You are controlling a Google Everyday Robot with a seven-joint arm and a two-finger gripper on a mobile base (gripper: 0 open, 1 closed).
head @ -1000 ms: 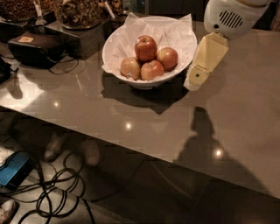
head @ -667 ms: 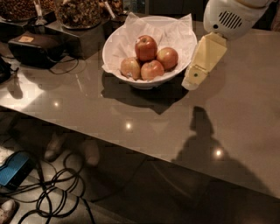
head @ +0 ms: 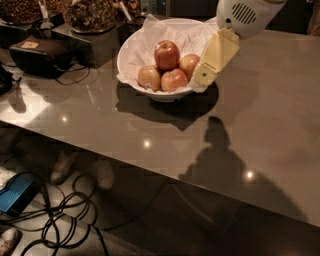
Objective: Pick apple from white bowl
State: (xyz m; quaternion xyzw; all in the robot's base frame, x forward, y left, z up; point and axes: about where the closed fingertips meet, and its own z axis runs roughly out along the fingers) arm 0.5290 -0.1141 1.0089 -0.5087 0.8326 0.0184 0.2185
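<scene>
The gripper (head: 202,80) hangs at the right rim of the white bowl (head: 131,47). I cannot tell how wide it stands, and nothing shows in its hold. The apple (head: 166,54) sits atop the pile, left of the tip and slightly farther.

Office snack counter (head: 280,125), nut dishes (head: 92,15), white bowl (head: 125,55) of apples (head: 170,64), floor cables (head: 60,225), hand (head: 199,85) at bowl's rim

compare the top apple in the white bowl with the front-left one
The top apple is deeper red; the front-left apple is paler, yellowish. The top apple sits highest on the pile; the front-left apple lies low near the white bowl rim. Both are round. The end effector hangs at the bowl's right edge.
</scene>
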